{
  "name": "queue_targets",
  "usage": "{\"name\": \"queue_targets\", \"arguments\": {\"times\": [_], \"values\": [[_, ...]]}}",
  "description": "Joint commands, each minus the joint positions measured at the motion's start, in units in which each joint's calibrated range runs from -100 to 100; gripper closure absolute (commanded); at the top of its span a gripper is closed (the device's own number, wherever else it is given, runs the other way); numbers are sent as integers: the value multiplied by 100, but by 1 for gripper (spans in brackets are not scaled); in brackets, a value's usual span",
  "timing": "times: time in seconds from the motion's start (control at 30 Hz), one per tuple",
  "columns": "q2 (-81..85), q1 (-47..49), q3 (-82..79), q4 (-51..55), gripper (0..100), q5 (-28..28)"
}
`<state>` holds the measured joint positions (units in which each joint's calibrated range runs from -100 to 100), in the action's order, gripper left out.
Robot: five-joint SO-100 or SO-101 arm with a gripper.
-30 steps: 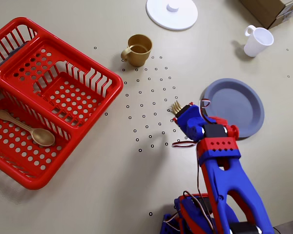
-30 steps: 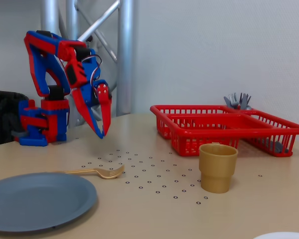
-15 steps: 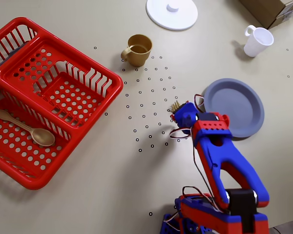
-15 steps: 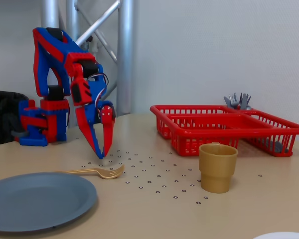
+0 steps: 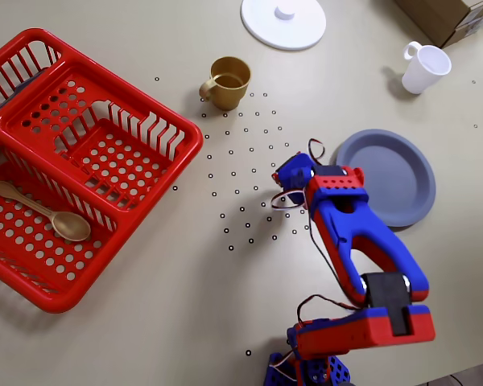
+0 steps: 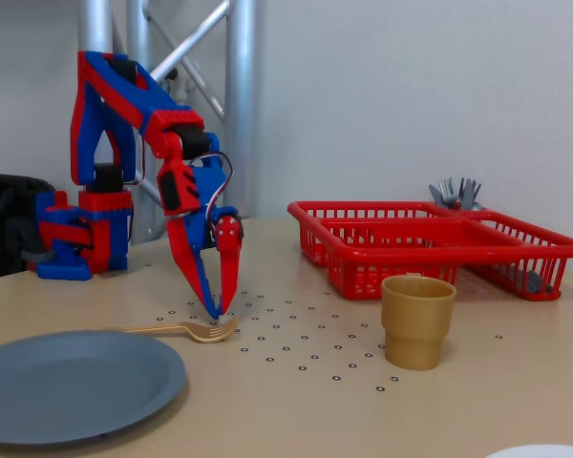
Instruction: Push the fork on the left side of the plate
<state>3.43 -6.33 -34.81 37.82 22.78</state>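
Hung tip-down over the dotted patch of the counter (image 6: 296,382), pincer (image 6: 216,311) with both fingers drawn together to a near point, nothing held. Lay just below and a shade toward the plate (image 6: 72,382) from those tips in the fixed view: the fork (image 6: 181,330), flat on the counter, tines nearest the tips, handle running away toward the plate's rim. Could not tell whether tips met tines or merely hovered beside them. Hidden under the wrist in the overhead view, so only the pincer (image 5: 286,178) and the plate (image 5: 390,173) showed there, the plate to the right of the pincer. Judged: long axis pointing roughly at the plate, so a shove along it, from the tine end, likely the needed move.
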Motion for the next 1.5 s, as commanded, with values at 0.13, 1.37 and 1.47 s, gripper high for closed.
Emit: {"name": "queue_targets", "arguments": {"times": [0.13, 1.37, 1.47], "values": [[-56, 116, 553, -84, 100, -24], [-1062, -566, 2248, -19, 100, 44], [-1188, -667, 2520, -3, 100, 59]]}}
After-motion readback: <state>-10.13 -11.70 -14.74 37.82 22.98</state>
